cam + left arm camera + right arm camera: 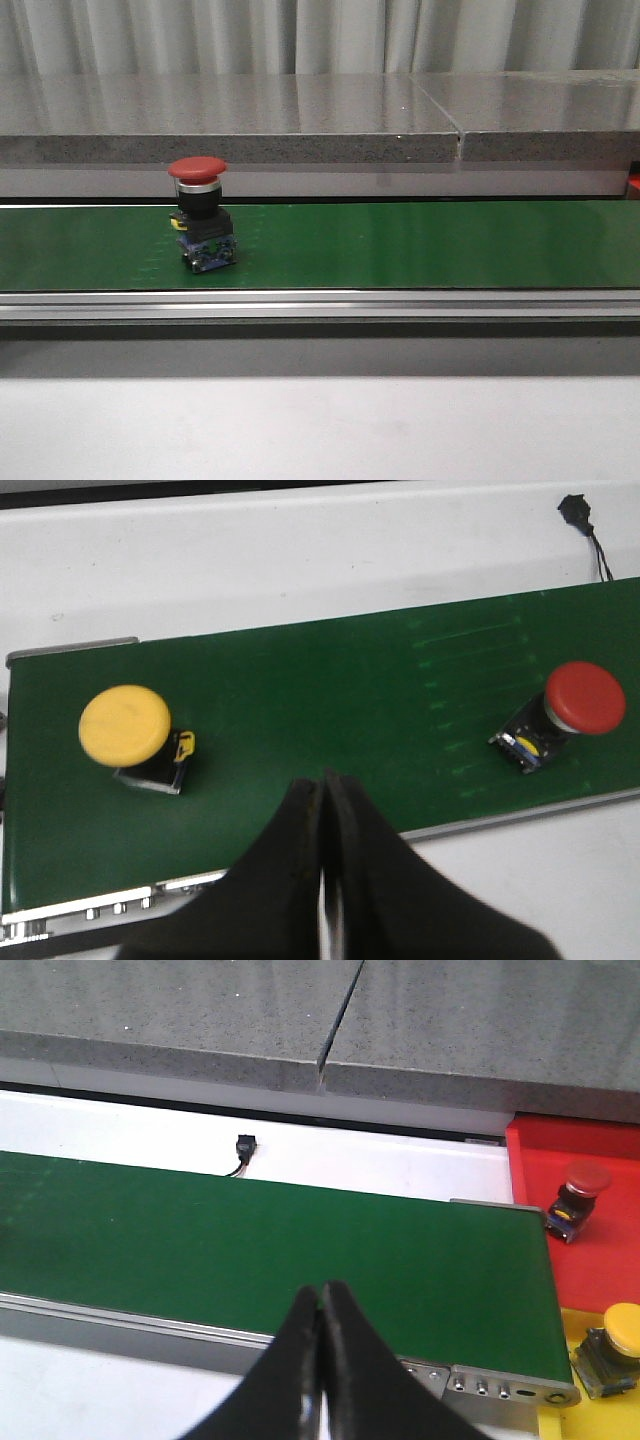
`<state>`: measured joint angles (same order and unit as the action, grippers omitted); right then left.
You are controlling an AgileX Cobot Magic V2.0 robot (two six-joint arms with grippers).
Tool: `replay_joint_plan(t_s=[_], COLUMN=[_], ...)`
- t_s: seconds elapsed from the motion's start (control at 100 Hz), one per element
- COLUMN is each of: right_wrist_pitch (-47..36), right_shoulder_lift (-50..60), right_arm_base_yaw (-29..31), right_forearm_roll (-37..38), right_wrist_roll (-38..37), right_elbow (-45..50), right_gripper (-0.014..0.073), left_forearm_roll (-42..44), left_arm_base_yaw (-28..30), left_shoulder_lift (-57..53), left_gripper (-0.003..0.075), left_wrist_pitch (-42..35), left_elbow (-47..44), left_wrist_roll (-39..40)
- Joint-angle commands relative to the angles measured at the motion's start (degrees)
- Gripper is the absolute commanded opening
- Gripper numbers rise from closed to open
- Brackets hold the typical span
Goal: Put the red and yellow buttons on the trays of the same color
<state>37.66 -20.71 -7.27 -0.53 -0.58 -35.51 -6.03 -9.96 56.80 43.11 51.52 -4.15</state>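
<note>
A red button (199,212) stands upright on the green belt (400,245) in the front view, toward its left. The left wrist view shows the same red button (575,706) and a yellow button (128,733) on the belt, either side of my shut, empty left gripper (323,780). My right gripper (322,1289) is shut and empty over the belt's near edge. Past the belt's end, a red tray (575,1155) holds another red button (580,1197). A yellow tray (590,1420) holds a second yellow button (617,1347).
A grey stone ledge (300,115) runs behind the belt. A small black connector with wires (243,1149) lies on the white surface beyond the belt. An aluminium rail (320,303) edges the belt's near side.
</note>
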Motion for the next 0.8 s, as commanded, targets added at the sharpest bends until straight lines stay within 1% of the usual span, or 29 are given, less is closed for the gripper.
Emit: replay_joint_plan(t_s=[0.0,0.24,0.45,0.61,0.79], right_wrist_pitch=[-4.29,-4.29,-4.29,-4.29,-4.29], right_shoulder_lift=[-0.40,-0.40,-0.40,-0.40,-0.40], right_arm_base_yaw=[0.13,0.13,0.13,0.13,0.13], right_forearm_roll=[-0.08,-0.08,-0.08,-0.08,-0.08], right_wrist_roll=[0.58,0.58,0.58,0.58,0.58], right_elbow=[-1.23,-1.23,-1.23,-1.23,-1.23], right_gripper=[-0.0036,-0.0036,-0.0036,-0.0036,-0.0036], left_forearm_roll=[-0.55,-0.55,-0.04,-0.04,-0.04], left_arm_base_yaw=[-0.42,-0.42,-0.42,-0.42,-0.42], left_shoulder_lift=[-5.81,-18.00,-27.15,-33.17,-37.92], left_gripper=[-0.0021,-0.0021,-0.0021,-0.0021,-0.0021], left_wrist_pitch=[-4.97,-7.29,-7.20,-7.20,-7.33], left_elbow=[-2.21,-12.15,-17.59,-20.08,-20.53], left_wrist_roll=[1.05,1.05,1.05,1.05,1.05])
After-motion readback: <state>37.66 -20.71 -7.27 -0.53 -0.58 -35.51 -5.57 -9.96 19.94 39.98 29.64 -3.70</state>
